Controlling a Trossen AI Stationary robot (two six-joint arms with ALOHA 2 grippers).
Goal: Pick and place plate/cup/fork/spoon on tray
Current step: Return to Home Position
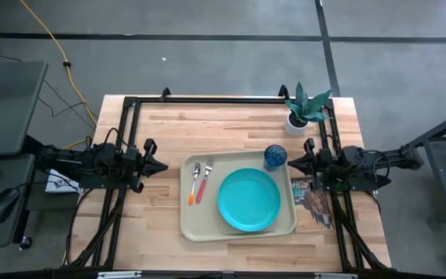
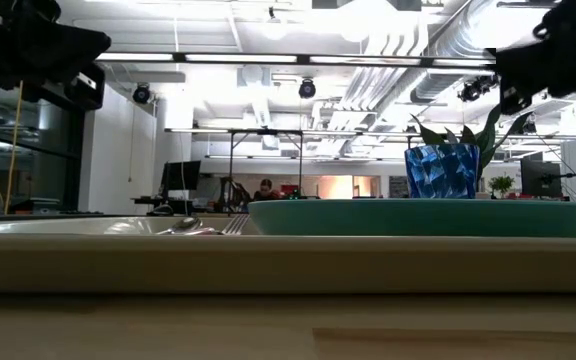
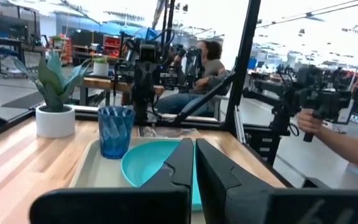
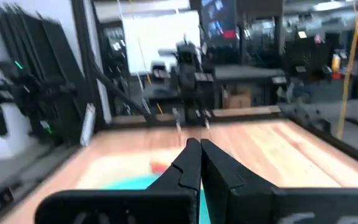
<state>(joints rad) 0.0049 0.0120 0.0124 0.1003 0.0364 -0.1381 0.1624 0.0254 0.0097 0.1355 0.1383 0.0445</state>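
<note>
The beige tray lies at the table's middle. On it lie the turquoise plate, the dark-blue cup at its far right corner, the orange-handled spoon and the red-pink-handled fork at its left. My left gripper is shut and empty, left of the tray and above the table. My right gripper is shut and empty, just right of the cup. The cup and plate also show in the left wrist view.
A white pot with a green plant stands at the far right. A printed paper lies right of the tray under my right arm. A dark frame runs along the table's far edge. People stand beyond the table.
</note>
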